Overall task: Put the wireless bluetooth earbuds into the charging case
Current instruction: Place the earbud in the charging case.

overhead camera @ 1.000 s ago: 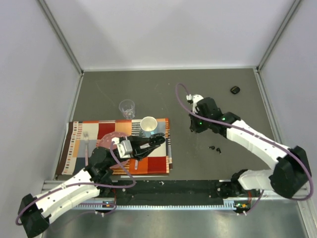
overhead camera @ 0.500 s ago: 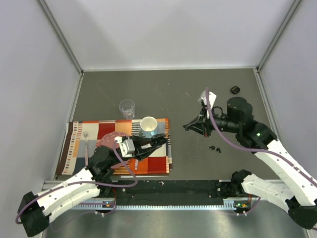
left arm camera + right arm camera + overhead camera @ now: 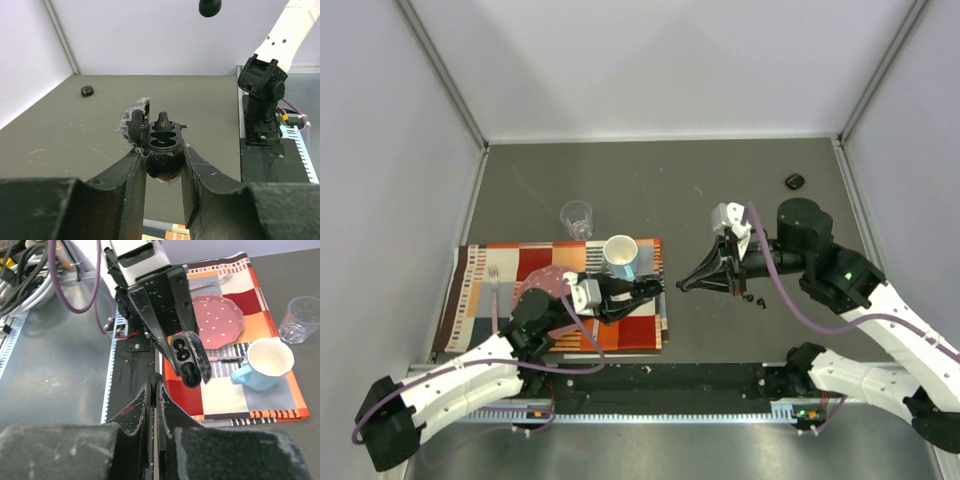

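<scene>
My left gripper (image 3: 655,287) is shut on a black charging case (image 3: 165,139), holding it above the placemat's right edge with its lid open to the back. One well holds an earbud and the other looks empty in the right wrist view (image 3: 184,359). My right gripper (image 3: 682,286) is shut on one tiny black earbud (image 3: 156,379) and hovers just right of the case, close to its near end. Two more earbuds (image 3: 754,299) lie on the table under the right arm. A second, closed black case (image 3: 795,181) lies at the back right, also in the left wrist view (image 3: 87,91).
A checked placemat (image 3: 520,262) holds a white-and-blue mug (image 3: 620,255), a pink dotted plate (image 3: 220,315) and a fork (image 3: 494,277). A clear glass (image 3: 577,217) stands behind it. Metal frame posts and white walls bound the table.
My right arm has risen and swung leftward, bringing its shut fingers beside the case. My left gripper has shifted the case slightly to the right.
</scene>
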